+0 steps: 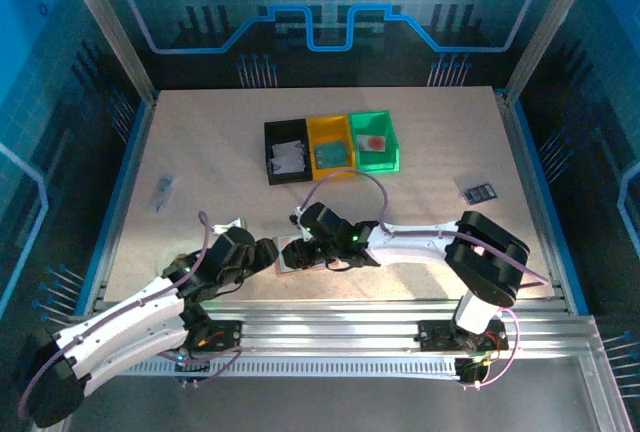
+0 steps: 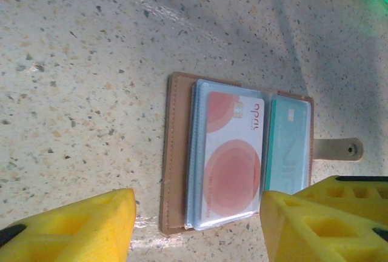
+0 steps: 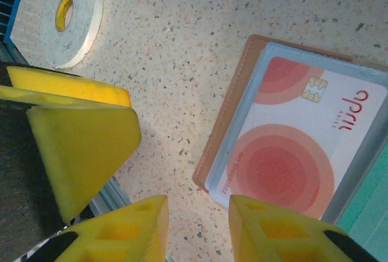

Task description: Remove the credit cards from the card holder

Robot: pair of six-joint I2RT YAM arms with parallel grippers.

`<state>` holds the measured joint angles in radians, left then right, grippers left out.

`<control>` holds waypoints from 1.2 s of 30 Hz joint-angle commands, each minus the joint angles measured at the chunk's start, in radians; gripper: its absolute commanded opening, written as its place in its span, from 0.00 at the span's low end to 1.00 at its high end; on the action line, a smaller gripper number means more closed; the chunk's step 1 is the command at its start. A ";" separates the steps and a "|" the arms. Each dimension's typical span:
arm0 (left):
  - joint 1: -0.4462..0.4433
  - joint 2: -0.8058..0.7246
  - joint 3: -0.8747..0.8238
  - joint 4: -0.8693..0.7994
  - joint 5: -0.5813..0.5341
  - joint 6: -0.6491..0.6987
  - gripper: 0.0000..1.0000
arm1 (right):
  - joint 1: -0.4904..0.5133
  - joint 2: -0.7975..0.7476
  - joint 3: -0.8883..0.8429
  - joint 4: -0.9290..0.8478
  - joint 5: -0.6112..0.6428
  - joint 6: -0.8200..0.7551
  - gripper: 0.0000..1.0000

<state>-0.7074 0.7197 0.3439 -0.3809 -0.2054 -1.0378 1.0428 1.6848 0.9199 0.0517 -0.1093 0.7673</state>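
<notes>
1. Left claw: your yellow fingers sit well apart at the bottom of the left wrist view. Nothing is pinched, and in frame the lower edge of the card holder lies between them.
2. Right claw: the fingers at the bottom of its own view are parted by a narrow gap. They're gripping nothing either, right by the holder's lower corner.
3. You've got the card holder lying open and flat on the table, low centre of the top view, between both claws. A reddish card and a teal card sit in its clear pockets, and the snap strap pokes out to the right.
4. The surface is pale speckled board, with a tape roll in the upper left of the right wrist view.
5. In the top view, a black bin, yellow bin and green bin line up mid-table. Blue-lit panels wall it in, and an aluminium rail runs along the bottom.
</notes>
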 commanded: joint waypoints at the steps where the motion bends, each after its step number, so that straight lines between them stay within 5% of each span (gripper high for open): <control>1: 0.014 0.010 -0.005 -0.018 0.001 0.026 0.58 | -0.025 -0.038 -0.035 0.044 0.010 0.029 0.32; 17: 0.024 0.374 0.129 0.024 0.086 0.109 0.57 | -0.116 0.015 -0.078 0.033 -0.072 0.038 0.29; 36: 0.025 0.617 0.192 0.028 0.125 0.156 0.54 | -0.130 0.090 -0.046 0.058 -0.099 0.058 0.24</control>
<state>-0.6899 1.2854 0.5438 -0.4065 -0.1341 -0.9051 0.9215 1.7561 0.8528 0.0917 -0.1959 0.8127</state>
